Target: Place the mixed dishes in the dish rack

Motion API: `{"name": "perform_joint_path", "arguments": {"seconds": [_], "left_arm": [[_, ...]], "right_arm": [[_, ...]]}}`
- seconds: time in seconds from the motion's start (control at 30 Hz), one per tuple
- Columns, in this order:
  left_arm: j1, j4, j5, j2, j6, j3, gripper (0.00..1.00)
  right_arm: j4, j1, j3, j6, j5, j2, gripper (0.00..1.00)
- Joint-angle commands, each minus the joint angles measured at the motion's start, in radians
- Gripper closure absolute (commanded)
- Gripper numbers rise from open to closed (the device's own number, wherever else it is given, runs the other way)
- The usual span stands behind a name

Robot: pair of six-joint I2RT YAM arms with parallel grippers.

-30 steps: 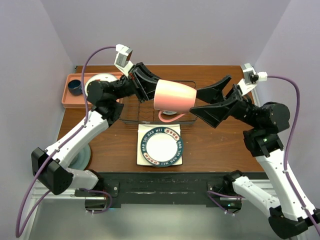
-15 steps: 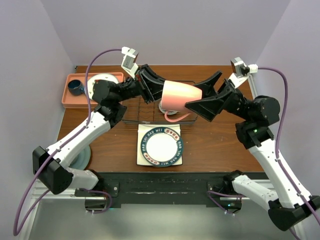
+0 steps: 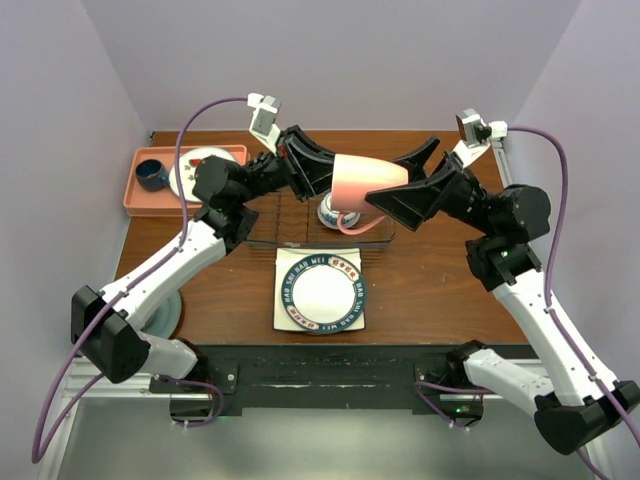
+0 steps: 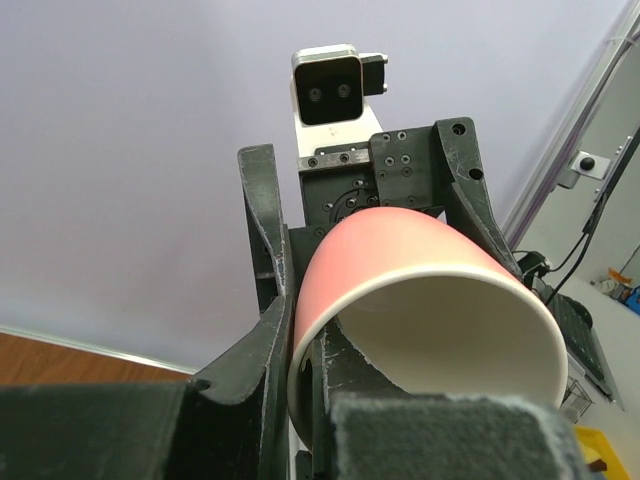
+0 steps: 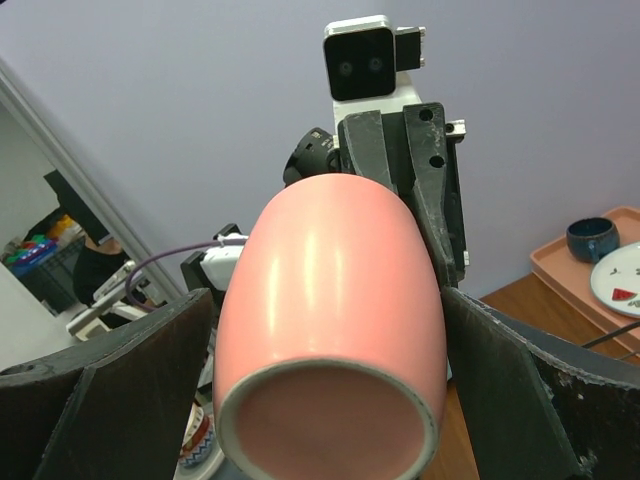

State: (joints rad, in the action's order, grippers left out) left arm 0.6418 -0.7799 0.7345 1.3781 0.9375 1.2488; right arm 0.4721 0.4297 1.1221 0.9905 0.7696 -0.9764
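Observation:
The pink mug (image 3: 368, 182) hangs on its side above the dish rack (image 3: 268, 222), its handle pointing down. My left gripper (image 3: 325, 178) is shut on the mug's rim, with one finger inside the mug (image 4: 430, 300) and one outside. My right gripper (image 3: 388, 190) is open, and its fingers (image 5: 130, 380) stand on either side of the mug's base (image 5: 335, 300). A small blue-and-white bowl (image 3: 331, 212) sits in the rack. The round lettered-rim plate (image 3: 322, 291) lies on the white square plate (image 3: 285, 262) in front of the rack. The pale green plate (image 3: 168, 312) shows at the table's front left.
A salmon-pink tray (image 3: 138, 198) at the back left holds a dark blue cup (image 3: 152, 175) and a white plate with red marks (image 3: 208, 160). The tray (image 5: 570, 262), cup (image 5: 590, 240) and plate (image 5: 622, 285) also show in the right wrist view.
My left arm has carried the mug a little to the right. My right gripper has come in from the right, and its open fingers now flank the mug's base.

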Motion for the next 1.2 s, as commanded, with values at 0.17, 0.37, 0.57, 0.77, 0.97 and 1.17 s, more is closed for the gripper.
{"name": "perform_joint_path", "arguments": {"seconds": [0.17, 0.37, 0.57, 0.77, 0.97, 1.17], "left_arm": [[0.010, 0.005, -0.075, 0.026, -0.052, 0.014, 1.00], [0.010, 0.076, -0.102, 0.018, -0.104, 0.012, 1.00], [0.010, 0.157, -0.144, -0.022, -0.164, -0.015, 0.82], [0.009, 0.254, -0.208, -0.102, -0.236, -0.058, 0.48], [-0.011, 0.318, -0.245, -0.160, -0.266, -0.094, 0.30], [-0.031, 0.464, -0.314, -0.232, -0.330, -0.123, 0.16]], "right_arm": [[-0.071, 0.012, 0.030, -0.041, -0.004, -0.024, 0.11], [-0.173, 0.011, 0.042, -0.087, -0.052, -0.013, 0.59], [-0.257, 0.011, 0.048, -0.131, -0.114, 0.010, 1.00], [-0.296, 0.012, 0.044, -0.132, -0.153, 0.013, 1.00], [-0.328, 0.011, 0.033, -0.119, -0.199, 0.016, 1.00], [-0.434, 0.009, 0.036, -0.148, -0.294, 0.028, 1.00]]}}
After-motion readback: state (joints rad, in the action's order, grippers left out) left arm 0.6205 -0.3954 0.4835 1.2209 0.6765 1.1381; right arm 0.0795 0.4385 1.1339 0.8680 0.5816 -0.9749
